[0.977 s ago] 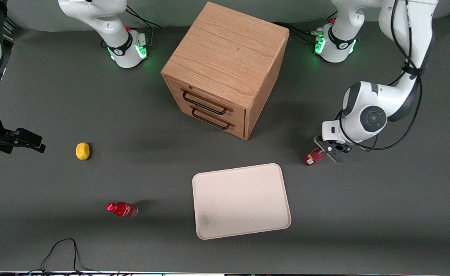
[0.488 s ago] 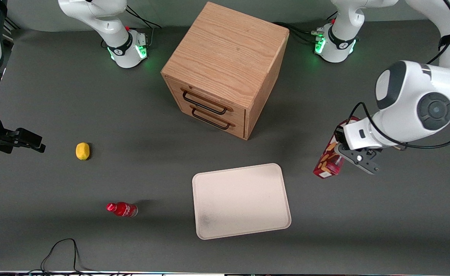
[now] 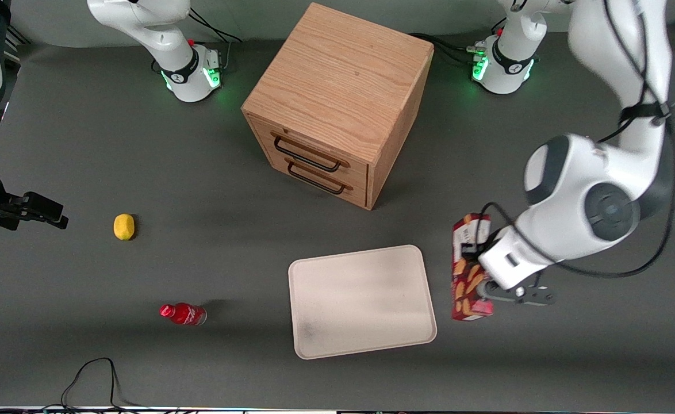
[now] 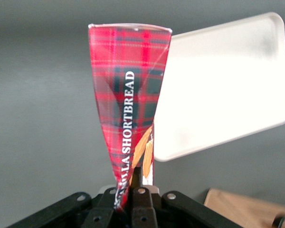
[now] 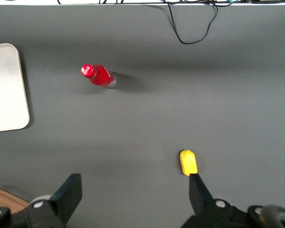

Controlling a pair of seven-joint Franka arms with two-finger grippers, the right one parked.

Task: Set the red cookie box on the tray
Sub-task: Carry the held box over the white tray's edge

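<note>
Red cookie box [image 3: 467, 270] held aloft in gripper [image 3: 487, 287] jaws beside tray [image 3: 360, 302].

The long, slim dark-red tartan cookie box [image 3: 471, 268] with brown cookie pictures hangs lifted off the desk, clamped in the gripper [image 3: 490, 287], just beside the large flat cream-white rectangular tray [image 3: 360, 301], whose faint grey smudge sits near one corner

Wooden drawer cabinet [image 3: 337, 103], lemon [image 3: 123, 226], red bottle [image 3: 183, 314]
</note>
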